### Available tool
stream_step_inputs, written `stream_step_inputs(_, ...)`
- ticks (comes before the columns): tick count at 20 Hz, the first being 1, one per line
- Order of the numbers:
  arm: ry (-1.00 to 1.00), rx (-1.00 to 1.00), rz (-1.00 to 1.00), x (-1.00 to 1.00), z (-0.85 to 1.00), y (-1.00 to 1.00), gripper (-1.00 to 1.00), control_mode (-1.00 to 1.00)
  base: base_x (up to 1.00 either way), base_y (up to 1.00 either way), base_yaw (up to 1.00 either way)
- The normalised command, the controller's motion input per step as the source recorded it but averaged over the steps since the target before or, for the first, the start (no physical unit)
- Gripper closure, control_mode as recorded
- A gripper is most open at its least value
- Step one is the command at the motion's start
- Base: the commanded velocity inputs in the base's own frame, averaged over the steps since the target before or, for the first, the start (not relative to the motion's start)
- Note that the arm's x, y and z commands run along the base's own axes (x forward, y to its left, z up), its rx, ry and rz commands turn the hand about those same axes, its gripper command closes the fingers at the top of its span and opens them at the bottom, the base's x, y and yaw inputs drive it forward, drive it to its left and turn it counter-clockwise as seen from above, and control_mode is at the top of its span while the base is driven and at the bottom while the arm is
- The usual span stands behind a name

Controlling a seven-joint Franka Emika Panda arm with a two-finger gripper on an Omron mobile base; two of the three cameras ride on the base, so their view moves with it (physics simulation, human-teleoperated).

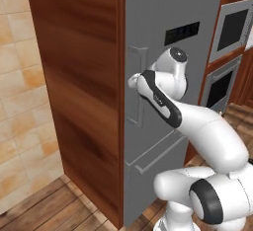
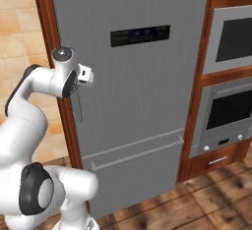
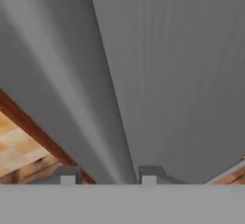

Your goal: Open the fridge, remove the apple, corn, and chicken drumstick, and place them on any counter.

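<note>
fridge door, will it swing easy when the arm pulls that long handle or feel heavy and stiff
The fridge door is tall and wide, shut flush, so probably heavy and resistant at first. Its vertical handle looks rigid, unlikely to flex. The smooth matte bar may slip: in the hand view the gripper fingertips sit either side of it without clearly pinching.

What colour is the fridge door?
Matte grey fridge, clearest in the right base view.
</note>
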Motion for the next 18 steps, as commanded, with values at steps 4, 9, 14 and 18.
stream_step_inputs(4, -0.34, 0.00, -0.32, -0.31, -0.33, -0.92, 1.00, -1.00, 0.00, 0.00, 0.00)
stream_step_inputs(9, -0.23, 0.00, -0.31, -0.51, -0.07, -1.00, 1.00, -1.00, 0.00, 0.00, 0.00)
stream_step_inputs(14, -0.16, 0.09, -0.18, -0.83, 0.00, -1.00, 1.00, -1.00, 0.00, 0.00, 0.00)
stream_step_inputs(18, -0.15, 0.19, -0.09, -1.00, 0.09, -1.00, 1.00, -1.00, 0.00, 0.00, 0.00)
